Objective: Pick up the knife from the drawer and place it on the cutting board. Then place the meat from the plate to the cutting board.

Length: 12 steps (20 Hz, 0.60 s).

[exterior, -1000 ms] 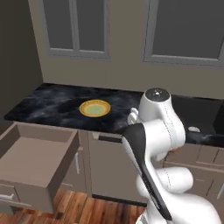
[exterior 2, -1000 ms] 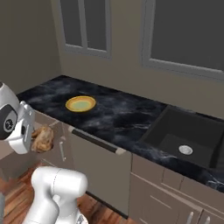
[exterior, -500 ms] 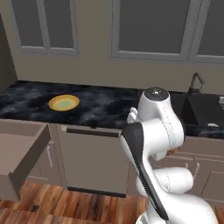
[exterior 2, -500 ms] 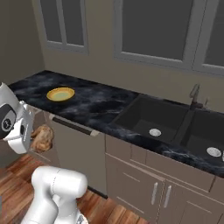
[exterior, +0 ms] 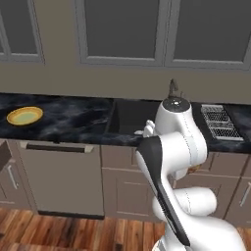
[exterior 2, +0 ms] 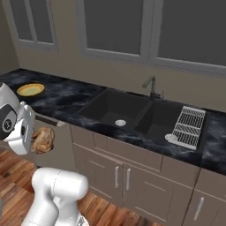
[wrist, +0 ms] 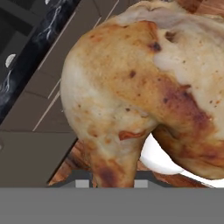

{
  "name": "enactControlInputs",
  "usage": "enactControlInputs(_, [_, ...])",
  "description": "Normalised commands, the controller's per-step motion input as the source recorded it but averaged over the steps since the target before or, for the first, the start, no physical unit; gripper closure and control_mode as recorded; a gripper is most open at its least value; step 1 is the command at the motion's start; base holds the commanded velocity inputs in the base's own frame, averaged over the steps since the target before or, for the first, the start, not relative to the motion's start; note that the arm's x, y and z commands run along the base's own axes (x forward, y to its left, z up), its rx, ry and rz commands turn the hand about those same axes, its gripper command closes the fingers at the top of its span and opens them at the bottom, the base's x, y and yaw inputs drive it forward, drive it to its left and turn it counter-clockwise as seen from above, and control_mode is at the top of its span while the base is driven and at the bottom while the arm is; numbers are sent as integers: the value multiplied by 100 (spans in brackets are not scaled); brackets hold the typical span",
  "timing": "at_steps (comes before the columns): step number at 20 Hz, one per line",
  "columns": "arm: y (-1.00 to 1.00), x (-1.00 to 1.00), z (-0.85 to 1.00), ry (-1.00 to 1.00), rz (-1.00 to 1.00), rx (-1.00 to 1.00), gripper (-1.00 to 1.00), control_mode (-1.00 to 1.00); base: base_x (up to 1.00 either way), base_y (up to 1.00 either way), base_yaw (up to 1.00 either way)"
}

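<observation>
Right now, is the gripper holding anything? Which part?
Yes: the gripper is shut on the meat, gripping the narrow lower end of the golden-brown piece, beside the arm.

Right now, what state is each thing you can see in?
hand: shut on the meat, held above counter height.
meat: held in the hand, off the plate.
plate: bare, on the counter.
sink: basins dry, nothing in them but the drying rack.
faucet: no water running.
drying rack: in the right-hand basin of the sink.
cabinet doors: shut.

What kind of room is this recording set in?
A rendered home kitchen: a dark double-basin sink with a faucet, a black marbled countertop over taupe cabinets, and a white ribbed drying rack.
</observation>
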Motion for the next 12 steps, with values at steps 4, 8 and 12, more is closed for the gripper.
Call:
enactControlInputs(4, [0, 0, 0, 0, 0, 0, 100, 100, 0, -73, -19])
enactControlInputs(8, [0, 0, 0, 0, 0, 0, 100, 100, 6, -53, -28])
enactControlInputs(12, [0, 0, 0, 0, 0, 0, 100, 100, 15, -48, -32])
